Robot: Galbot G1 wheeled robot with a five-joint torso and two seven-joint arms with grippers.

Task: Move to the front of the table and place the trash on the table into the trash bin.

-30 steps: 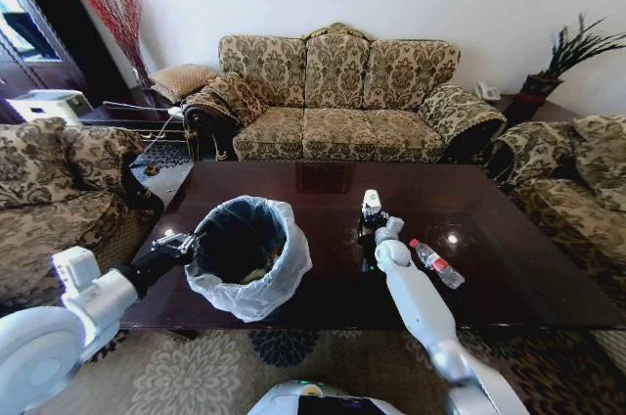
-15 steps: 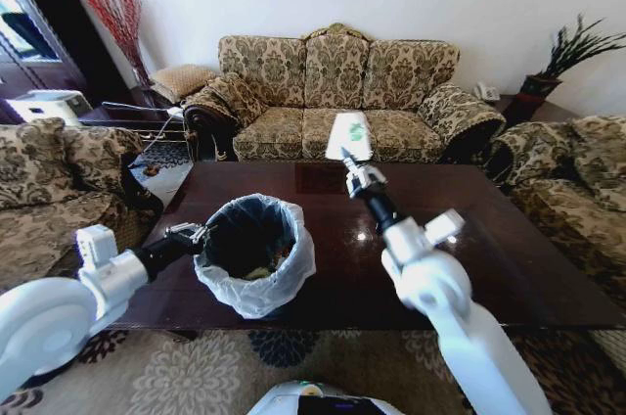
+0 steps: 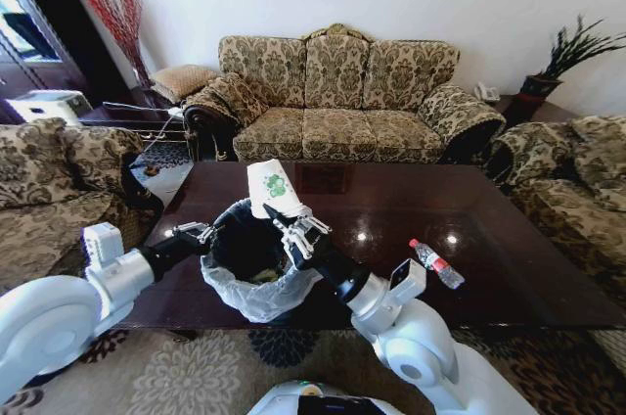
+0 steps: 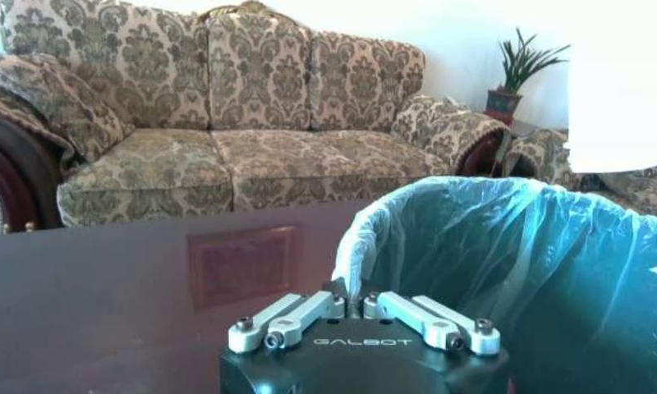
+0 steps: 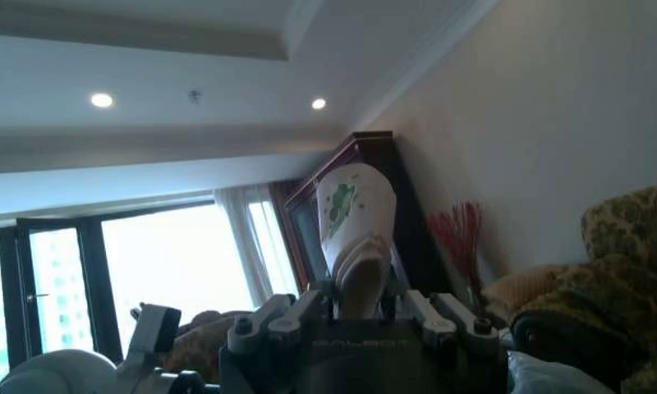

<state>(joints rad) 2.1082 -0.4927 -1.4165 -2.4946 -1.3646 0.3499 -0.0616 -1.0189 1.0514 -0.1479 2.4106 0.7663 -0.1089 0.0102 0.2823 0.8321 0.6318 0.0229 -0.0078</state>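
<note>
The trash bin (image 3: 256, 290), lined with a white bag, stands on the near left part of the dark table (image 3: 489, 205). My left gripper (image 3: 201, 232) is shut on the bin's bag rim, seen close up in the left wrist view (image 4: 353, 297). My right gripper (image 3: 295, 227) is shut on a white paper cup with green print (image 3: 271, 187) and holds it tilted just above the bin's opening; in the right wrist view the cup (image 5: 354, 215) sticks up from the shut gripper (image 5: 358, 289). A clear red-capped bottle (image 3: 437, 263) lies on the table to the right. Some litter (image 3: 256, 276) lies inside the bin.
A patterned sofa (image 3: 337, 97) stands behind the table, with armchairs at the left (image 3: 49, 180) and right (image 3: 577, 190). A potted plant (image 3: 562, 58) is in the far right corner. Patterned carpet (image 3: 186, 376) lies before the table's near edge.
My right arm has swung left from over the table's middle to above the bin, carrying the cup with it. The left gripper stays on the bin's rim.
</note>
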